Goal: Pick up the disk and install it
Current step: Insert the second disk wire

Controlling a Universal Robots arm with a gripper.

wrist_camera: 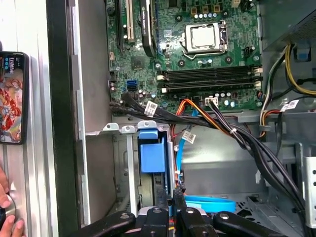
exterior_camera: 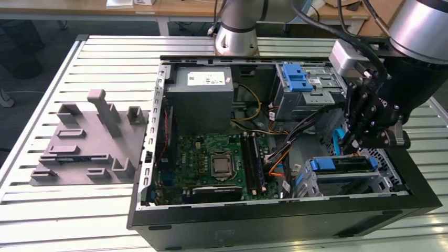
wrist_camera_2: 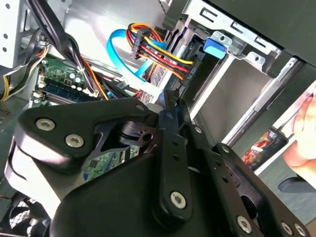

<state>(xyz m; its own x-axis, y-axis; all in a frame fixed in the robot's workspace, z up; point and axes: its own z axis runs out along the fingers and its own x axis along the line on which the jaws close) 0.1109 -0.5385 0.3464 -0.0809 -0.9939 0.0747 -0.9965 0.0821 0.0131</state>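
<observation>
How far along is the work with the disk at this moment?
Done: the disk seems to lie already in the metal cage at the exterior view's right, its blue end showing. In hand: the claw is low over that cage, beside the blue cable. Left: whether the disk is fully pushed in cannot be seen.

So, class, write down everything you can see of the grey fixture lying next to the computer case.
The grey fixture is a matte, plastic-looking plate with a flat base. Blocky ribs, low brackets and several upright posts rise from it, the tallest post near its far edge. It lies flat on the slatted metal table, close beside the open black computer case, on the exterior view's left.
</observation>
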